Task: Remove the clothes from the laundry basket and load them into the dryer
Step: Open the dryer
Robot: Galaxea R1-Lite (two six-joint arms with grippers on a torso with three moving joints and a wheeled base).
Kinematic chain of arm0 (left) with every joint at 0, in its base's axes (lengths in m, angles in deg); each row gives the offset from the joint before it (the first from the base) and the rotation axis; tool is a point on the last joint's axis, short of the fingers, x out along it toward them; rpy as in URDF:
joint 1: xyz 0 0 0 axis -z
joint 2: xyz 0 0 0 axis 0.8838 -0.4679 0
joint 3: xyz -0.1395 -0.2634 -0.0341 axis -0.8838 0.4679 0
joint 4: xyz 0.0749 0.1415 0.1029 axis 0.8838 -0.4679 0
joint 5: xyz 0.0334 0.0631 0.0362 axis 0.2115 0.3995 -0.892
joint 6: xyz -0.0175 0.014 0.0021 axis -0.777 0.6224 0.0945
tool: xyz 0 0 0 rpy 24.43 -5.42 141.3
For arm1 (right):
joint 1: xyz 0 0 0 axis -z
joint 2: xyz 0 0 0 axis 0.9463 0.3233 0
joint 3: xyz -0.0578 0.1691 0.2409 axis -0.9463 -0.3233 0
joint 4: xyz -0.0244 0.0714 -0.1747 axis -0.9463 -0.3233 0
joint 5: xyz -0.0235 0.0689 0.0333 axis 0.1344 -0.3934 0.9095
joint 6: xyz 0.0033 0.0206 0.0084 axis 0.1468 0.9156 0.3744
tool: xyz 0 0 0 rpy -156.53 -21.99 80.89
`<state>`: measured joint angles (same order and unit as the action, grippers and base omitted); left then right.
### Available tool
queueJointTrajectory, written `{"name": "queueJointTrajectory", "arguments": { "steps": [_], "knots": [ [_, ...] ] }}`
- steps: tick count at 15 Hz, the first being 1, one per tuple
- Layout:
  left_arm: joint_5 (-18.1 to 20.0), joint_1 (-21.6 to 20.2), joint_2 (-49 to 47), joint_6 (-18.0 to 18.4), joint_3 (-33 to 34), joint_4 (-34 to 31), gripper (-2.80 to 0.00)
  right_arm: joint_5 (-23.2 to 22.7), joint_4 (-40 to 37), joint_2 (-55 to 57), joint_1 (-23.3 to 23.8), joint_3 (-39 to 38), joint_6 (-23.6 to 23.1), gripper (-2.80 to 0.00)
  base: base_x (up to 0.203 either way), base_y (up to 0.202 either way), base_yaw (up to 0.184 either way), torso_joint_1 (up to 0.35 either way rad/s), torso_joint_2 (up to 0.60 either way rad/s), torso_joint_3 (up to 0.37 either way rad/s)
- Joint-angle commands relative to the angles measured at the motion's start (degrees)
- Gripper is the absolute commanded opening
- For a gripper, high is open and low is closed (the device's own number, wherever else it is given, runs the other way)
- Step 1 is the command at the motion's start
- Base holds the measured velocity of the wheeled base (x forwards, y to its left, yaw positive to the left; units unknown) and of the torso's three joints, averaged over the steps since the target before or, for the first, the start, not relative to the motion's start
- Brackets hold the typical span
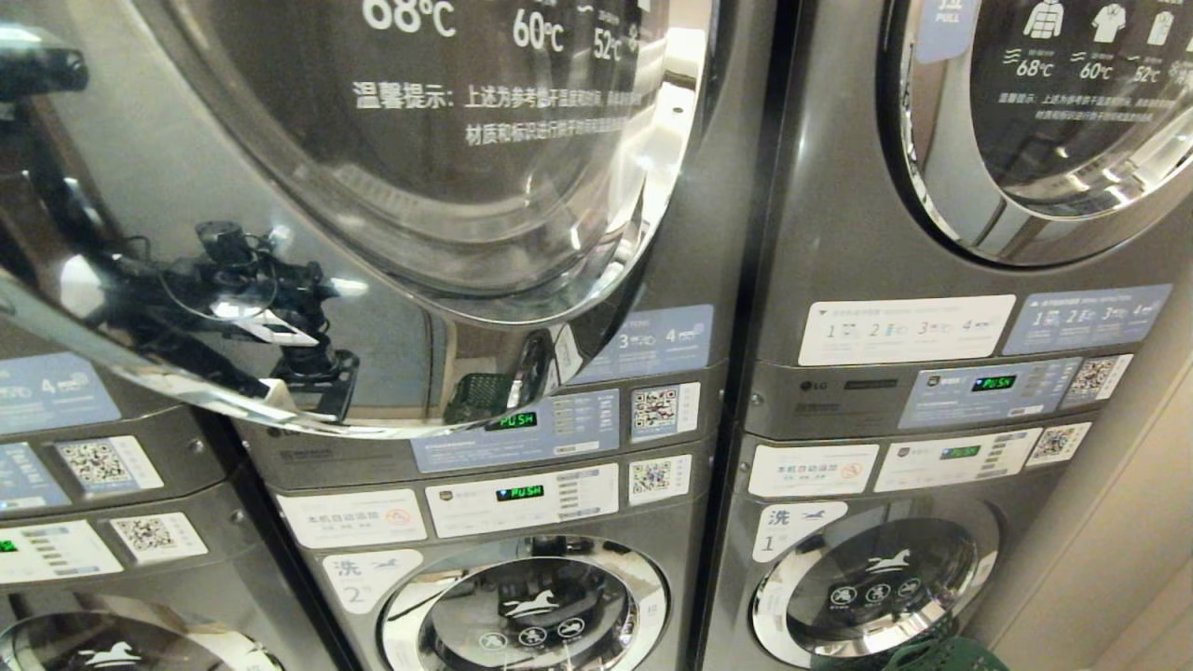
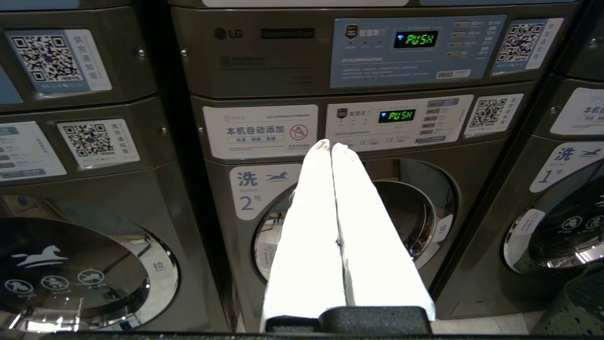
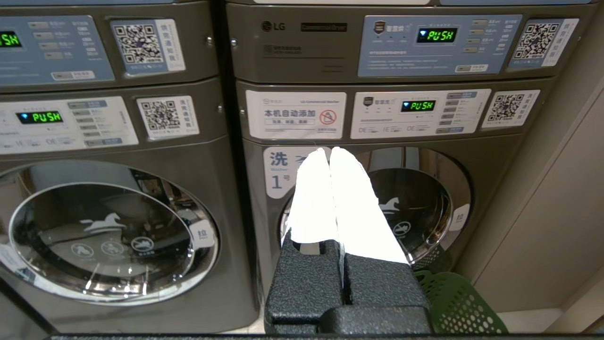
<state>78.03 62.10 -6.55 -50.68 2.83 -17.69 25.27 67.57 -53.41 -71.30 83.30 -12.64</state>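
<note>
Both arms hang parked before stacked machines. The left gripper and right gripper have fingers pressed together, empty. The green laundry basket sits at the floor's right corner. The swung-open dryer door could snag a rising arm.
</note>
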Motion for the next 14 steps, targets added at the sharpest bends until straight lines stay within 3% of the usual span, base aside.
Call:
{"name": "queueJointTrajectory", "arguments": {
  "steps": [1, 14],
  "knots": [
    [0.0, 0.0, 0.2, 0.0, 0.0, 0.0, -2.8, 0.0, 0.0, -0.1, 0.0, 0.0, -0.1, -2.8, 0.0, -0.191, 0.001, 0.005, 0.0, 0.002],
    [0.0, 0.0, 0.2, 0.1, 0.0, 0.0, -2.8, 0.0, 0.0, -0.1, 0.0, 0.0, -0.1, -2.8, 0.0, -0.184, 0.001, 0.004, 0.0, 0.002]
  ]
}}
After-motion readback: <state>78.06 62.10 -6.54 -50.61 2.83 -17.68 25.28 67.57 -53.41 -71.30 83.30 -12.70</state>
